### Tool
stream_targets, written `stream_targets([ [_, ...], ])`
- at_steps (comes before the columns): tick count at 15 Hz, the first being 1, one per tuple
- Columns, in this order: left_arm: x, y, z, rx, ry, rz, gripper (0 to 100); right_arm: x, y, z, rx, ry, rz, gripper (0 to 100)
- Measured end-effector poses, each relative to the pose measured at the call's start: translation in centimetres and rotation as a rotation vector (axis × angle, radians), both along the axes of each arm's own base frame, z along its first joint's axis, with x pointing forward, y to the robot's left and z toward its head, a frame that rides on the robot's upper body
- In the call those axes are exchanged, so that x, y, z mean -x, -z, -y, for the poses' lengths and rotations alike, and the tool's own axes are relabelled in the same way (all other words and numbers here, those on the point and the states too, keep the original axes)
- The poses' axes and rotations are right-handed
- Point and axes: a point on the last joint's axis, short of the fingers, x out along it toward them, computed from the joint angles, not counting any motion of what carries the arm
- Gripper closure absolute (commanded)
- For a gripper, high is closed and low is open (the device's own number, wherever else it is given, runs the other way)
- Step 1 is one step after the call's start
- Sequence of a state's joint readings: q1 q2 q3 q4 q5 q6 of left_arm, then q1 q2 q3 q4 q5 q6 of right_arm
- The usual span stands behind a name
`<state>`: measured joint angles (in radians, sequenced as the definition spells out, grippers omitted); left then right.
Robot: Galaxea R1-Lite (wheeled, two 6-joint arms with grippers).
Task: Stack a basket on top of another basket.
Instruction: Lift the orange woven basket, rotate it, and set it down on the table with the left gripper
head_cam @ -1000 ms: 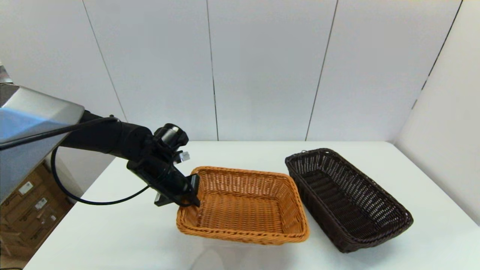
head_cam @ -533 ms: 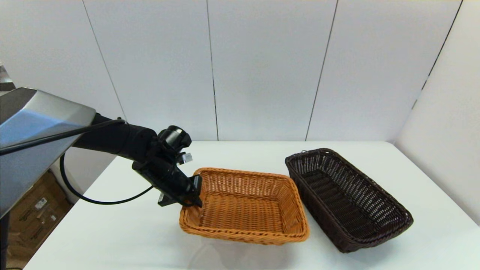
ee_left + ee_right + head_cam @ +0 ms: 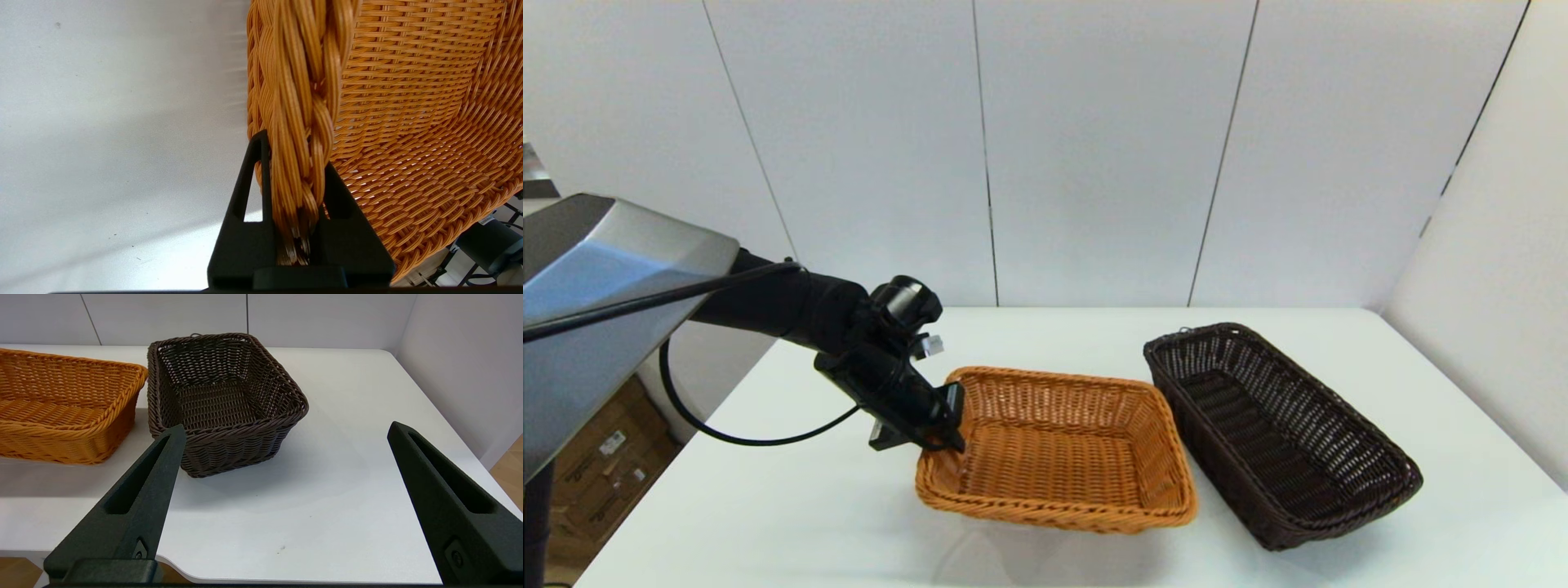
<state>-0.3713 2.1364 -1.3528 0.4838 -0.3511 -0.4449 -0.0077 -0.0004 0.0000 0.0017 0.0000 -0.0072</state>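
- Since a second earlier, the left gripper [image 3: 941, 425] had carried the tan basket's [image 3: 1058, 449] left end slightly rightward, raised.
- Its fingers [image 3: 245, 192] pinched the braided rim between them.
- Dark basket [image 3: 1278, 433] sat at 3 o'clock of the tan one.
- Right gripper [image 3: 282, 449] hung spread, near the table [image 3: 286, 506] edge.

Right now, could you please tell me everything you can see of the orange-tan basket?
The orange-tan basket is rectangular woven wicker with sloping sides, a thick braided rim and nothing inside. It sits on the white table, left of the dark brown basket, apart from it. The left gripper has its jaws shut on the braided rim of the left short end, one inside, one outside. That end looks slightly raised; the far end rests on the table.
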Motion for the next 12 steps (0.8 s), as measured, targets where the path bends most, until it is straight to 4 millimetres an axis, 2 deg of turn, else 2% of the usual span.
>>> stream_targets([
  [1,0.0,0.0,0.0,0.000,-0.003,0.000,0,0.0,0.0,0.0,0.000,0.000,0.000,0],
  [8,0.3,-0.6,-0.1,0.002,-0.002,0.011,0,0.0,0.0,0.0,0.001,0.000,0.000,0],
  [12,0.7,-2.2,-0.7,0.012,-0.012,0.042,0,0.0,0.0,0.0,0.001,0.000,0.000,0],
])
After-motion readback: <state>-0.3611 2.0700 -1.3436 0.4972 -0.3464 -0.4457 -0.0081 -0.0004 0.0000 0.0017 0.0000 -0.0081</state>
